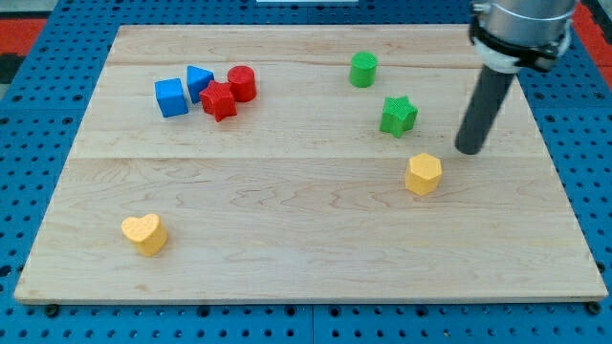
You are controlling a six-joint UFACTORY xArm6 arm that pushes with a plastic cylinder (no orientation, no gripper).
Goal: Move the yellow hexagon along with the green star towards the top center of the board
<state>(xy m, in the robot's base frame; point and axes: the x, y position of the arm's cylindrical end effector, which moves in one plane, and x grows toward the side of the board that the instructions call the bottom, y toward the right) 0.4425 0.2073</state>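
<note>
Camera view, read from the view's left to its right: a yellow heart [143, 233] lies alone near the bottom left of the wooden tabletop [287, 191]. Up toward the top left sits a tight cluster: a blue cube [171, 97], a blue triangle [199, 82] just beside it, a red star [219, 100] touching the triangle's lower right, and a red cylinder [241, 83] against the star.

Right of centre, a green cylinder [363, 69] stands near the view's top. Below it and to the right is the green star [398, 116], and lower still the yellow hexagon [423, 174], the two apart from each other.

The tool is a plain dark rod with nothing that opens or closes; my tip [469, 150] rests on the board just right of the green star and above-right of the yellow hexagon, touching neither.

No containers or readable writing show.
</note>
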